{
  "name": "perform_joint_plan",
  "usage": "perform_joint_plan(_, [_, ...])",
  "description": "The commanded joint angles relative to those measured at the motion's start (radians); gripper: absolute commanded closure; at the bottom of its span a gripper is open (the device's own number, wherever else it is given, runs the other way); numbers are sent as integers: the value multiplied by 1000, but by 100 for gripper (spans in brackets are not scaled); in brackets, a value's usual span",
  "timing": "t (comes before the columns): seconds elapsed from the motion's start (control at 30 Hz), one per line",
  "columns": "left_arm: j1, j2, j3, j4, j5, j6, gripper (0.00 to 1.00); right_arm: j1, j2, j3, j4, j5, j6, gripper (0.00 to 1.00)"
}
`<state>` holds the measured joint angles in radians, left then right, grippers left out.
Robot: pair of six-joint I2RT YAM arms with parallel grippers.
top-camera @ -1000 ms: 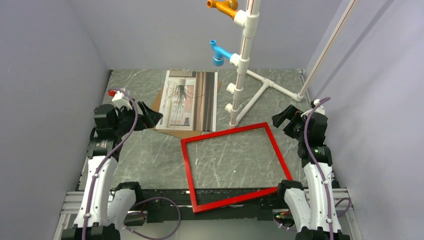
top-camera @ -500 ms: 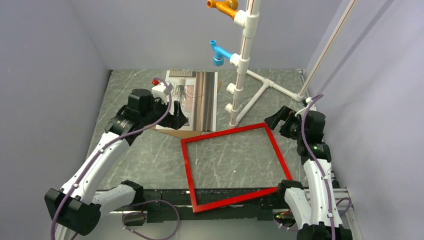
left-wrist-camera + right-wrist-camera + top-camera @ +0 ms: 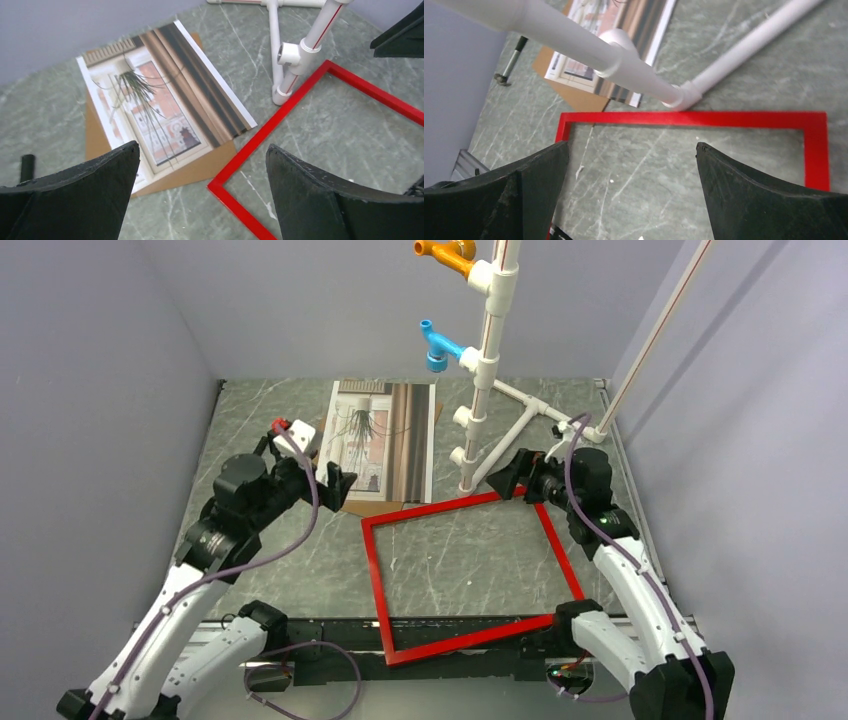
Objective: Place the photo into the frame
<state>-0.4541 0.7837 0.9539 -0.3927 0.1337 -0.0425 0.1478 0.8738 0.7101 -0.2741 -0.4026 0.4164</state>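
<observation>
The photo [image 3: 380,440] lies face up at the back of the table on a brown backing board [image 3: 355,503]. It shows a spiky plant at a window [image 3: 160,110]. The red frame [image 3: 372,570] lies flat and empty nearer the arms, tilted, with its near corner over the table's front rail. My left gripper [image 3: 338,483] hovers open beside the photo's near left corner, and in its wrist view [image 3: 202,146] both board and frame corner [image 3: 235,197] show below the jaws. My right gripper [image 3: 503,482] hangs open above the frame's far edge [image 3: 694,118], holding nothing.
A white pipe stand [image 3: 480,390] rises just behind the frame, between photo and right arm, with orange [image 3: 445,252] and blue [image 3: 437,345] fittings. Its post [image 3: 624,65] crosses the right wrist view. Grey walls close in left, right and back.
The left arm reached out over the photo's near edge, then drew back slightly left. The right gripper moved left, from the table's right side to the frame's far edge. Both stayed open.
</observation>
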Motion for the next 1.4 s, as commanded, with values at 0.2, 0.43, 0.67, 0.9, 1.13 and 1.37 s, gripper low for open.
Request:
perform_joint_plan(0.2, [-3, -98, -148, 142, -64, 158, 1, 243, 66, 42, 269, 170, -129, 1])
perform_joint_plan(0.43, [-3, -43, -124, 54, -210, 182, 1, 327, 148, 77, 336, 353, -120, 15])
perform_joint_plan(0.67, [-3, -73, -145, 64, -201, 176, 1, 328, 239, 109, 396, 417, -109, 36])
perform_joint_plan(0.9, [-3, -70, -143, 53, -186, 169, 1, 328, 323, 168, 391, 342, -115, 38])
perform_joint_plan(1.13, [-3, -80, -145, 58, -159, 172, 1, 331, 277, 171, 320, 267, -133, 29])
perform_joint_plan(1.37, [-3, -59, -143, 138, 112, 127, 1, 328, 133, 114, 216, 313, -116, 17])
